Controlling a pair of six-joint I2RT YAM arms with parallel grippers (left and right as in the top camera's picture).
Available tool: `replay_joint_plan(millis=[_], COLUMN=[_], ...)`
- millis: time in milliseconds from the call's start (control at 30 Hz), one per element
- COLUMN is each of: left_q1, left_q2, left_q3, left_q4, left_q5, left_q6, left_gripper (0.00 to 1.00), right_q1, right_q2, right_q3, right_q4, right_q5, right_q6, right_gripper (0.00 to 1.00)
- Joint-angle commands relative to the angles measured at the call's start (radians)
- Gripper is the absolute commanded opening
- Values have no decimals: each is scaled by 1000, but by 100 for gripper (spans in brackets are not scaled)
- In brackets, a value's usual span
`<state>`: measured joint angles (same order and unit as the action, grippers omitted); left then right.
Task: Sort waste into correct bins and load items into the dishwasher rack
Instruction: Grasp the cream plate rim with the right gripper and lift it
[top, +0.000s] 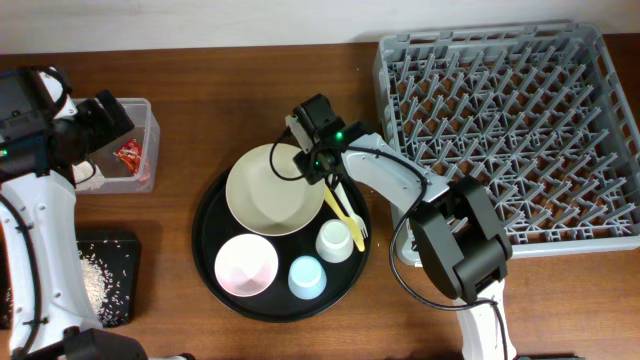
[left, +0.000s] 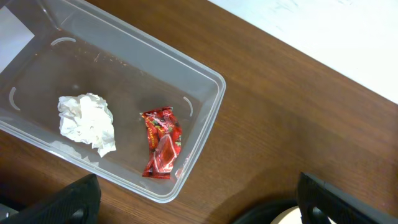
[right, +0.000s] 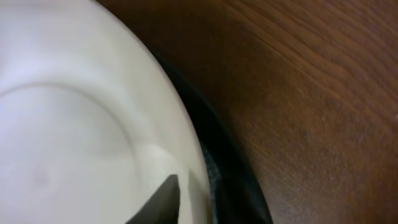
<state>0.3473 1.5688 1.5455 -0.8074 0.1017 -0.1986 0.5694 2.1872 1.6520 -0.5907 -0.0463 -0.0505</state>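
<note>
Cream bowl (right: 74, 112) crowds right wrist view; right gripper (top: 311, 165) state unclear; left gripper (left: 199, 210) spread.

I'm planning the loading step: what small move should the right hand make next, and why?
Probably close the right hand on the rim of the large cream bowl. It sits right at that rim, one fingertip shows over the bowl's inside, and the dishwasher rack holds nothing yet. Whether it already grips isn't visible.
</note>
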Motion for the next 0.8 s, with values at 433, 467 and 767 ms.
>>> replay_joint_plan(millis=[433,467,767], left_q1=[4,4,4], left_q2=[3,3,3], left_q3=[4,4,4], left_q4=[2,2,2], left_q5=[7,7,7], left_q6=[-2,-2,-2], left_gripper=[99,99,99], right_q1=[5,5,-45], right_q2=[-67,-100,-498], right_q3=[50,55,56], right_q4=[11,11,-85], right_q5=[-24,-24,-20], right_q6=[6,6,5], right_gripper=[4,4,4])
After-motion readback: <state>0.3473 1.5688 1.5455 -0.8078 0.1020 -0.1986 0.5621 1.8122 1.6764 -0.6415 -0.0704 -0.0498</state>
